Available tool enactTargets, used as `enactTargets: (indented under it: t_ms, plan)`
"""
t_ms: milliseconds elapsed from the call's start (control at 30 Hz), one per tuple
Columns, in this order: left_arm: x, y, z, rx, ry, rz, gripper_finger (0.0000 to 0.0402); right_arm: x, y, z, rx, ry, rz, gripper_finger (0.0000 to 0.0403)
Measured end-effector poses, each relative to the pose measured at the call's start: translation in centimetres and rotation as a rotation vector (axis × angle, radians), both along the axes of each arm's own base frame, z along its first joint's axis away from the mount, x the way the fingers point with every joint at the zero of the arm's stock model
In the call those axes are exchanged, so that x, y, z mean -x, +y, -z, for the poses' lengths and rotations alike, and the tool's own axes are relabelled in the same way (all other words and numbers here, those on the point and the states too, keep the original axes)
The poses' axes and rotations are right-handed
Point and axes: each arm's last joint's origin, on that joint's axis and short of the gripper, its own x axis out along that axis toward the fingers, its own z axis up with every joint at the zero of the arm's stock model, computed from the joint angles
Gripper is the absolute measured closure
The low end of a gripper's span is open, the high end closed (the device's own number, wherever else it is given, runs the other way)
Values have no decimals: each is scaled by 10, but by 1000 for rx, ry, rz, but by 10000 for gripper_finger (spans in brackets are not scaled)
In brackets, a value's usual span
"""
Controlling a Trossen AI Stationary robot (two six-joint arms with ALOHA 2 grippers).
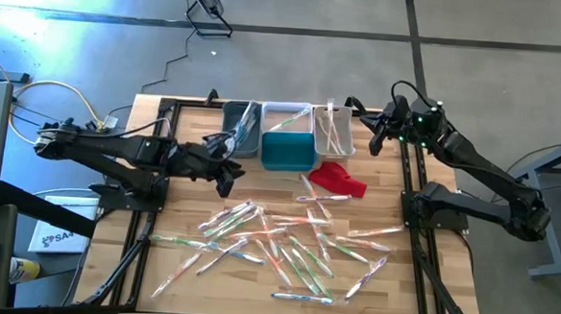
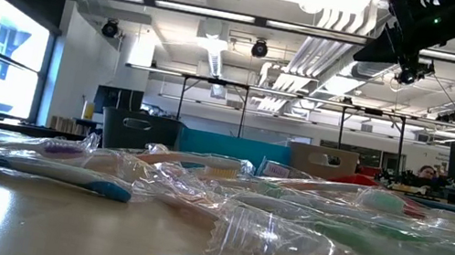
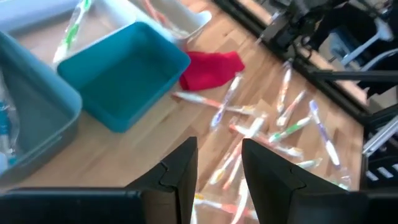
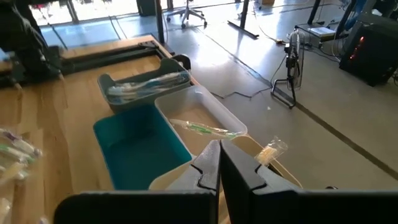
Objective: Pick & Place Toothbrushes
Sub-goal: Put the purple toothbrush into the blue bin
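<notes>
Your left gripper (image 1: pixel 224 171) hangs above the table just in front of the grey bin (image 1: pixel 241 128), with its fingers (image 3: pixel 177 171) parted a little and nothing between them. So you are between picks on this side: empty-handed and due to go back to the pile.

The wrapped toothbrushes (image 1: pixel 285 249) lie scattered across the near half of the wooden table (image 1: pixel 187 205), many overlapping one another. A few already sit in the bins: a couple in the grey bin, one green-handled one in the white bin (image 4: pixel 208 121) behind the teal bin (image 1: pixel 288 150), and some in the small white bin (image 1: pixel 332 131) on the right. The teal bin itself looks empty (at least as far as both wrist views show its floor).

Your right gripper (image 1: pixel 380 133) is raised over the far right corner, beside the small white bin, with its fingers pressed together and holding nothing that I can see. It looks to be waiting.

For the next move, I'd send the left gripper down toward a toothbrush that lies apart from its neighbours, perhaps one near the red cloth (image 1: pixel 339 178). The wrappers are slick and crinkly, so open wider first and close across the handle rather than on loose film.
</notes>
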Motion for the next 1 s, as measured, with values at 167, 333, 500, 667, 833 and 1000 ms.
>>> enactTargets:
  t_ms: [167, 333, 500, 667, 833, 1000]
  plan:
    - [-7, -14, 8, 37, 13, -21, 278, -1, -1, 0, 18, 5, -6, 398]
    - [-16, -27, 17, 93, 34, -35, 278, -1, -1, -1, 22, -1, -7, 398]
    - [-22, -35, 26, 130, 63, -41, 278, -1, -1, -1, 20, 2, -6, 398]
    - [-25, -44, 34, 142, 97, -31, 278, -1, -1, -1, 22, 1, -7, 398]
    - [-29, -52, 42, 152, 133, -27, 283, -1, -1, -1, 23, 1, -7, 398]
    - [-34, -54, 53, 175, 202, -20, 317, -1, -1, -1, 23, 2, -7, 398]
